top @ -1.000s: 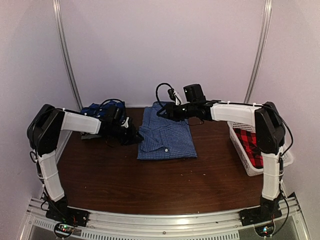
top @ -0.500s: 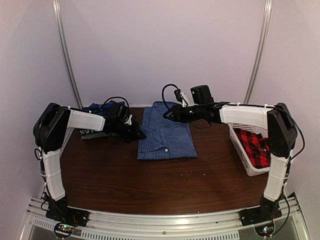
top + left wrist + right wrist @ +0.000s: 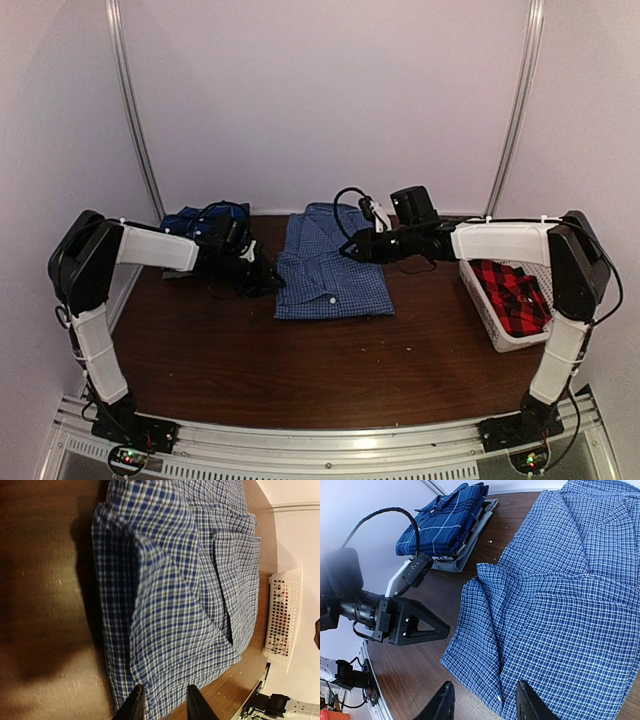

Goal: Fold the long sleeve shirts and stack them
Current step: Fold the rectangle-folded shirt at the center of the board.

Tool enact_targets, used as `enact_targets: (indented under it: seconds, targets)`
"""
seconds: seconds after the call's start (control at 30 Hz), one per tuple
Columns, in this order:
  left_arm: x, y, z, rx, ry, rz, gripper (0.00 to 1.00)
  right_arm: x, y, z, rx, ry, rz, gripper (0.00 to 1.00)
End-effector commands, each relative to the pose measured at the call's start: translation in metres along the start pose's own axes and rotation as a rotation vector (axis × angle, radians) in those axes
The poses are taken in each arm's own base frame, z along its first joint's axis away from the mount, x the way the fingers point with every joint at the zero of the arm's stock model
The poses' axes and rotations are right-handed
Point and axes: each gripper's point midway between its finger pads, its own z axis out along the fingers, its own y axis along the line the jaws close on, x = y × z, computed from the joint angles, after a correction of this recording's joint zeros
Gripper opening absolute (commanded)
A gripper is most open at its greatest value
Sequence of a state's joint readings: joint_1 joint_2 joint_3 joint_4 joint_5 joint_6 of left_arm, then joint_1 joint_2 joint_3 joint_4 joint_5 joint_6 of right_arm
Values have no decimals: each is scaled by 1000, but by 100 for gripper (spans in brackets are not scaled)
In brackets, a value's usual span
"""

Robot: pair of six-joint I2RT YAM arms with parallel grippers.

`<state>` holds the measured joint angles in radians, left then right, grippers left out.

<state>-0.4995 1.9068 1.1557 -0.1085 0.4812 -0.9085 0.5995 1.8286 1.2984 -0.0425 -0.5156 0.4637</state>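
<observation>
**A:** Item one?
**B:** Fine-check shirt point(image 3: 335, 268). It is folded into a rectangle and lies flat on the tabletop point(image 3: 300, 370), at the centre, toward the far side. Folded layers lie across its upper face.
**A:** Other shirts?
**B:** Dark plaid shirt point(image 3: 188, 222), folded, in the far left corner. Red plaid shirt point(image 3: 512, 292), in the basket point(image 3: 488, 322) at the right edge. Both are apart from item one.
**A:** Left hand?
**B:** Left hand point(image 3: 272, 283) is low at the fine-check shirt's left edge. Its fingers point(image 3: 134, 707) are a little apart, with cloth showing in the gap and nothing clamped. Whether the tips touch the cloth, I cannot tell.
**A:** Right hand?
**B:** Right hand point(image 3: 350, 250) is above the far right part of the same shirt. Its fingers point(image 3: 444, 702) are partly open and hold nothing, and it points toward the left hand.
</observation>
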Motion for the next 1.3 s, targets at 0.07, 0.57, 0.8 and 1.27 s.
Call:
enact_targets:
  seconds: [0.07, 0.57, 0.8, 1.27]
  targets:
    - [30, -19, -7, 32, 18, 27, 32, -4, 2, -15, 18, -35, -26, 43]
    - [42, -3, -3, -49, 9, -7, 33, 4, 0, -15, 12, -26, -13, 43]
    - [36, -2, 6, -63, 12, -5, 33, 4, 0, -15, 9, -24, -11, 43]
    - [27, 7, 16, -129, 7, -1, 35, 7, -2, -14, 12, -14, -15, 43]
